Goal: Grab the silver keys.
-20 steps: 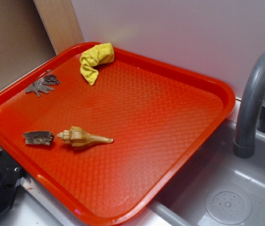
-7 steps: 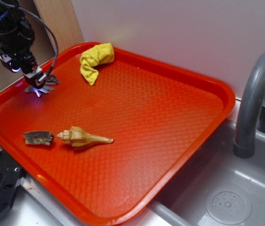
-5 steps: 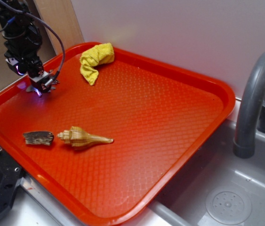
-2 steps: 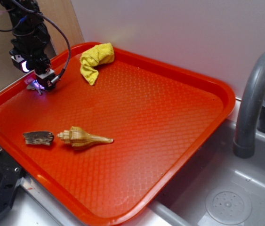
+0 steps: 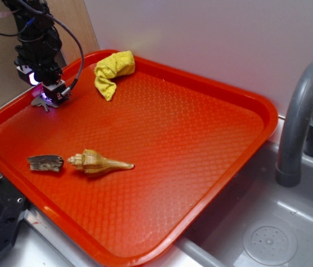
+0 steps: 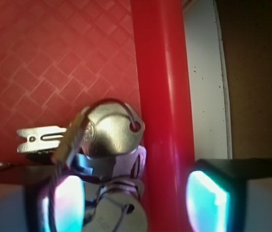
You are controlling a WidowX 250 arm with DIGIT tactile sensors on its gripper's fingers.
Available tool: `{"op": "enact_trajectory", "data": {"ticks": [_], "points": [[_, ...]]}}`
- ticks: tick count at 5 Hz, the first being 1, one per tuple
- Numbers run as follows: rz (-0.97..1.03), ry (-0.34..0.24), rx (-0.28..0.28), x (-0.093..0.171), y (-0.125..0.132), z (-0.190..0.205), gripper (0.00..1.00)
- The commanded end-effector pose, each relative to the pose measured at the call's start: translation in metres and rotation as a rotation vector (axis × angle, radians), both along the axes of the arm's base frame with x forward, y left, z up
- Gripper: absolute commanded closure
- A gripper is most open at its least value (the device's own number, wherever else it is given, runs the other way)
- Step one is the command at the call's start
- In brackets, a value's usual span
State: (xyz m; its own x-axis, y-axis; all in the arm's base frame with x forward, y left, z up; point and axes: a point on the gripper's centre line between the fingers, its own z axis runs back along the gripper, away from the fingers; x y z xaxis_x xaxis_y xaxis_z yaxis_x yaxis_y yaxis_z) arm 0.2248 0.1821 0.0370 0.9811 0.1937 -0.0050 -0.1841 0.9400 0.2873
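The silver keys [image 5: 38,103] lie in the far left corner of the red tray [image 5: 223,89], mostly hidden under my gripper [image 5: 49,95]. In the wrist view the keys [image 6: 111,130] are a bunch of shiny metal heads on a ring, lying close to the tray's raised rim [image 6: 162,96]. My gripper [image 6: 136,203] is open and low over them. The left finger [image 6: 65,205] is against the keys and the right finger [image 6: 208,200] is beyond the rim, so both keys and rim lie between the jaws.
A seashell [image 5: 98,162] and a dark bark-like chip [image 5: 45,162] lie near the tray's front left. A yellow cloth [image 5: 112,69] is at the back. A grey faucet [image 5: 301,122] and sink [image 5: 267,233] are at the right. A wooden board [image 5: 70,25] stands behind the tray.
The arm came into view and came down over the keys at the tray's far left corner. It then shifted a little right, and the keys are now mostly covered.
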Motion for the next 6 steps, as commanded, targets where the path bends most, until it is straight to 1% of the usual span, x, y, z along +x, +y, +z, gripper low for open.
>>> {"op": "enact_trajectory", "data": {"ticks": [1, 2, 3, 4, 5, 6], "points": [[0.019, -0.029, 0.008, 0.006, 0.009, 0.014, 1.0], [0.034, -0.094, -0.11, 0.0, 0.014, 0.027, 1.0], [0.07, -0.146, -0.141, -0.006, -0.002, 0.076, 1.0], [0.029, -0.204, -0.162, -0.011, -0.035, 0.126, 1.0], [-0.071, -0.239, -0.238, -0.004, -0.08, 0.17, 1.0], [-0.164, -0.171, -0.323, 0.015, -0.118, 0.173, 1.0]]}}
